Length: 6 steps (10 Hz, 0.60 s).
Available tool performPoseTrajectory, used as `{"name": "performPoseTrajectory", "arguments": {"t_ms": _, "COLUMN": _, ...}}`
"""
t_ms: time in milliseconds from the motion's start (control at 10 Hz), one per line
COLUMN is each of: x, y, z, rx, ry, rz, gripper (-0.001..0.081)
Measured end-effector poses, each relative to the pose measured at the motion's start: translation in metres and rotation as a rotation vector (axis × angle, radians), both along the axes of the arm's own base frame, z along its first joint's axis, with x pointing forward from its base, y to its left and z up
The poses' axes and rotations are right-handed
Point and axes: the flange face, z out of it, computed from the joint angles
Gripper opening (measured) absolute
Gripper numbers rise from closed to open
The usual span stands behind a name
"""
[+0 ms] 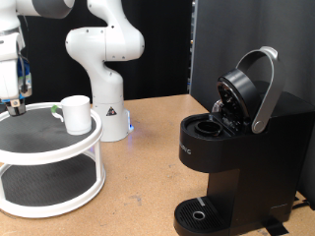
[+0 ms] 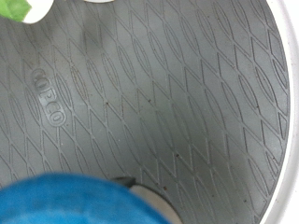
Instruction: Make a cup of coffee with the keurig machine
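Observation:
The keurig machine [image 1: 231, 162] stands at the exterior view's right with its lid and silver-grey handle [image 1: 266, 88] raised, so the pod chamber [image 1: 209, 126] is open. The cup [image 1: 76, 113], a white mug, stands on the top tier of a round white two-tier stand [image 1: 49, 147]. My gripper [image 1: 16, 104] hangs at the far left, just above the stand's grey mat and left of the cup. In the wrist view a blurred blue round shape [image 2: 84, 201], probably the pod's top, is close under the camera, above the mat [image 2: 159, 93]. A fingertip shows there.
The white robot base [image 1: 103, 69] stands behind the stand. A wooden table [image 1: 148, 167] spreads between the stand and the machine. The machine's round drip tray [image 1: 202, 214] sits low at the front. A black panel [image 1: 236, 39] stands behind the machine.

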Motion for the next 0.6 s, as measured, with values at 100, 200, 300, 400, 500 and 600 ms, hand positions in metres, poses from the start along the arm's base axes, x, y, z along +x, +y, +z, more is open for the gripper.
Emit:
{"name": "performPoseTrajectory", "arguments": {"t_ms": 100, "x": 0.001, "y": 0.002, "z": -0.002, "rx": 0.020, "ry": -0.008, "rz": -0.010, "gripper": 0.0448}}
{"name": "performPoseTrajectory", "arguments": {"t_ms": 200, "x": 0.004, "y": 0.009, "z": -0.003, "rx": 0.071, "ry": -0.033, "rz": -0.035, "gripper": 0.0448}}
{"name": "performPoseTrajectory", "arguments": {"t_ms": 300, "x": 0.012, "y": 0.019, "z": -0.002, "rx": 0.124, "ry": -0.071, "rz": -0.054, "gripper": 0.0448}}
{"name": "performPoseTrajectory", "arguments": {"t_ms": 400, "x": 0.022, "y": 0.032, "z": 0.002, "rx": 0.182, "ry": -0.117, "rz": -0.075, "gripper": 0.0448}}
{"name": "performPoseTrajectory", "arguments": {"t_ms": 500, "x": 0.031, "y": 0.045, "z": 0.007, "rx": 0.235, "ry": -0.152, "rz": -0.101, "gripper": 0.0448}}
{"name": "performPoseTrajectory", "arguments": {"t_ms": 600, "x": 0.039, "y": 0.059, "z": 0.012, "rx": 0.253, "ry": -0.158, "rz": -0.128, "gripper": 0.0448}}
